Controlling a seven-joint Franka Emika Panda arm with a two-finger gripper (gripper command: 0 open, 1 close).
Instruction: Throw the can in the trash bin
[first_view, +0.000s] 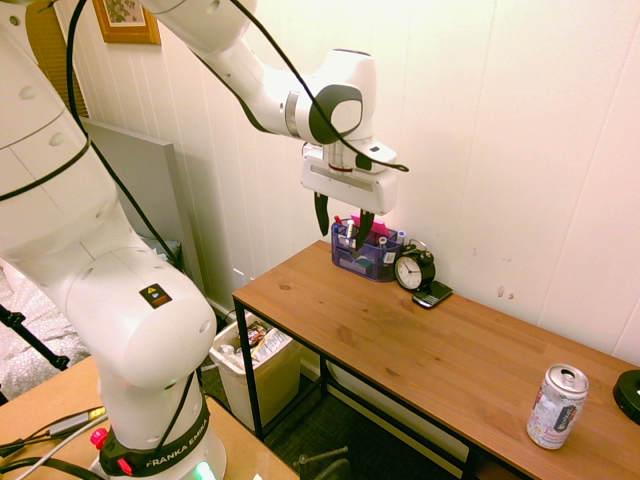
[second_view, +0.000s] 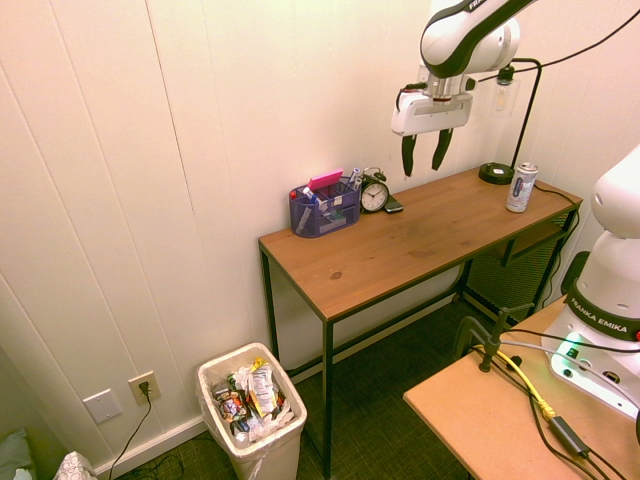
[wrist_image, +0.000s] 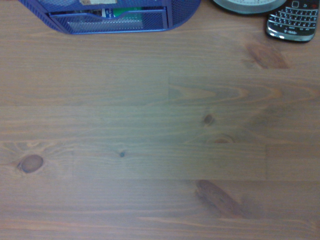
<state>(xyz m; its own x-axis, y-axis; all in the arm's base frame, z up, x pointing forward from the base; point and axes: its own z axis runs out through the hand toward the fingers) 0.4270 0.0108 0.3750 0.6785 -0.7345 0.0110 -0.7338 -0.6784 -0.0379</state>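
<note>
The silver-white can (first_view: 557, 405) with reddish print stands upright near one end of the wooden table (first_view: 400, 335); it also shows as the can (second_view: 521, 187) in the second exterior view. My gripper (first_view: 343, 220) hangs open and empty well above the table's other end, far from the can; it appears again as my gripper (second_view: 425, 152). The beige trash bin (second_view: 250, 420), full of wrappers, stands on the floor beyond the table's end, and the trash bin (first_view: 255, 372) shows beside the table leg. The wrist view shows mostly the bare table top (wrist_image: 160, 140).
A blue mesh pen organizer (first_view: 364, 250), a black alarm clock (first_view: 413, 268) and a dark phone (first_view: 432, 294) sit at the table's back edge by the wall. A black lamp base (second_view: 494, 173) stands near the can. A second wooden surface (second_view: 500, 420) lies by the arm's foot.
</note>
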